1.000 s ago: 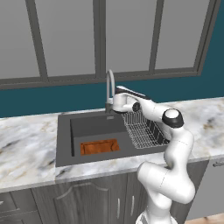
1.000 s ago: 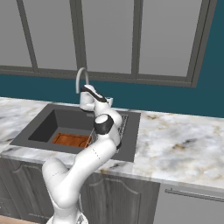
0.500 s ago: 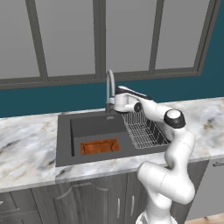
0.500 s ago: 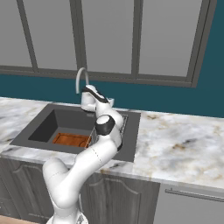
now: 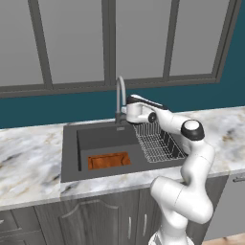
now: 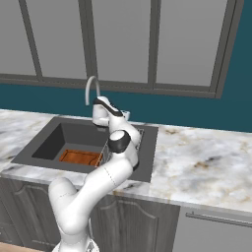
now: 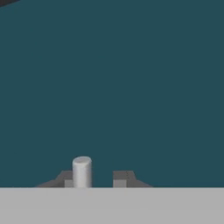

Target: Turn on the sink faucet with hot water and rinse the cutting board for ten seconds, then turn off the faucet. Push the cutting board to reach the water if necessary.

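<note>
Where the dark basin of the sink [image 5: 72,158] sits at the middle left of the left base view, the cutting board [image 5: 109,160] lies flat on its floor near the front wall, orange-brown, toward the lower middle of the basin. From the right base view the same board [image 6: 80,157] shows at the centre left, just left of the arm's white elbow. No stream falls from the spout.

Behind the basin, at the upper middle of the left base view, the sink faucet [image 5: 119,98] rises as a slim grey gooseneck from a dark square base on the back rim. In the right base view the faucet [image 6: 91,88] curves over at the upper left of centre.

Right beside the faucet's lower stem sits the pincer [image 5: 128,113], reaching in from the right at about the height of the base. In the hand view a small pale grey cylinder [image 7: 82,172] stands at the lower left of centre, just against the left finger tip, with the pincer [image 7: 99,179] showing a narrow gap between its tips; whether they press on the cylinder cannot be told.

A silver wire dish rack [image 5: 158,142] fills the right part of the sink, under the arm. Marbled counter [image 5: 28,162] spreads to both sides, with a teal wall [image 7: 131,87] behind.
</note>
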